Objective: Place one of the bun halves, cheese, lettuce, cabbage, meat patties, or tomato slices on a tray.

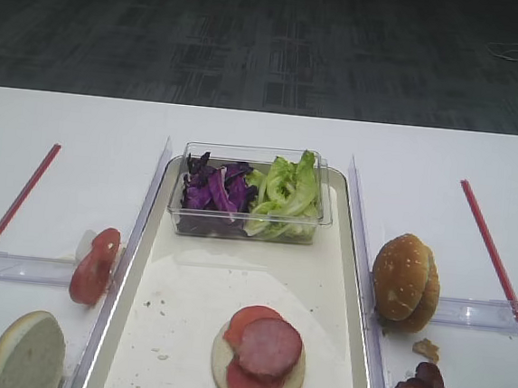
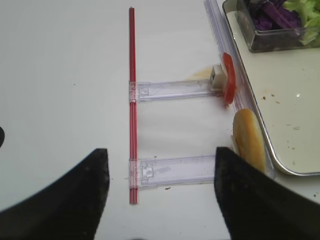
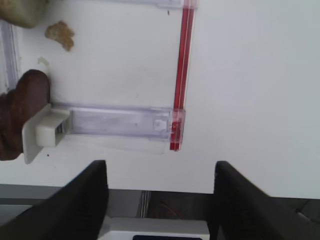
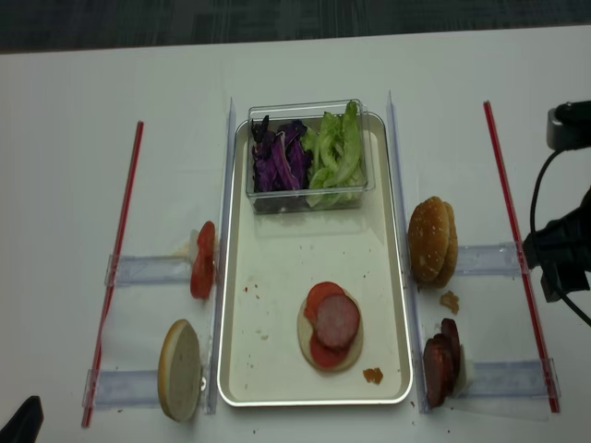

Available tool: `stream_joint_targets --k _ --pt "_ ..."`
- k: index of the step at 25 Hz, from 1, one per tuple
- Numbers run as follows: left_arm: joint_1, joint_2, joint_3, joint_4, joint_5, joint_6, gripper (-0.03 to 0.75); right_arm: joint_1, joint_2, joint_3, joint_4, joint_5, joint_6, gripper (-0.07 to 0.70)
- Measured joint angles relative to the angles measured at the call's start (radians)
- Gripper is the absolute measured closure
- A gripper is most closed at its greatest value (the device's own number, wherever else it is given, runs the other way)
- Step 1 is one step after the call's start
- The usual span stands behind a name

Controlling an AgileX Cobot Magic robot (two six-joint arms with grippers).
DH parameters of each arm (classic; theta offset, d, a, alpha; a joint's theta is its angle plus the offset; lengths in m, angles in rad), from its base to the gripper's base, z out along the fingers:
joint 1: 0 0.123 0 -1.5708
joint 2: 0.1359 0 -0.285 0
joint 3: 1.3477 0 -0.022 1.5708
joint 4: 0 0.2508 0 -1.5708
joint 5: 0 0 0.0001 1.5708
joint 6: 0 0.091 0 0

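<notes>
The ingredients are stood on edge in clear slotted holders (image 4: 148, 269) on either side of the tray (image 4: 268, 360), presumably so each slice presents a thin rim that can be pinched from above. On the tray a stack is already begun: a bun half (image 4: 329, 340) lies cut face up, carrying tomato slices (image 4: 319, 297) and a meat patty (image 4: 339, 319) on top. At the tray's far end a clear box (image 4: 309, 189) keeps the purple cabbage (image 4: 273, 157) and green lettuce (image 4: 334, 152) together.

The right tool (image 3: 160, 197) is seen with its two dark fingers spread apart and nothing between them, hanging over bare tabletop (image 3: 250, 75). Ahead of it and to its left the upright meat patties (image 3: 17, 117) lean against a white stop at the end of a holder; a crumb (image 3: 60, 35) lies further ahead. A red strip (image 3: 182, 75) runs straight ahead of the tool, marking the outer edge of that station.

The left tool (image 2: 160, 192) is likewise spread and empty; to its right a bun half (image 2: 248, 140) stands by the tray rim, with a tomato slice (image 2: 228, 77) ahead of that.

Open room is judged ample above the tray's near and middle floor; the raised rim and the clear rails would have to be cleared by anything carried across
</notes>
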Motion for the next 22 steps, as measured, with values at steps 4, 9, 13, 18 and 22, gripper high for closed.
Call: stream_joint_targets --k 4,9,13,18,22 --pt "0.000 0.000 0.000 0.000 0.000 0.000 0.286 0.000 -0.066 0.064 0.000 0.000 0.002 0.131" --pt "0.000 0.000 0.000 0.000 0.000 0.000 0.286 0.000 -0.162 0.156 0.000 -0.026 0.013 0.132" --pt "0.000 0.000 0.000 0.000 0.000 0.000 0.286 0.000 -0.241 0.232 0.000 -0.064 0.016 0.132" --pt "0.000 0.000 0.000 0.000 0.000 0.000 0.286 0.000 -0.320 0.310 0.000 -0.100 0.016 0.132" --pt "0.000 0.000 0.000 0.000 0.000 0.000 0.286 0.000 -0.381 0.354 0.003 -0.111 0.016 0.132"
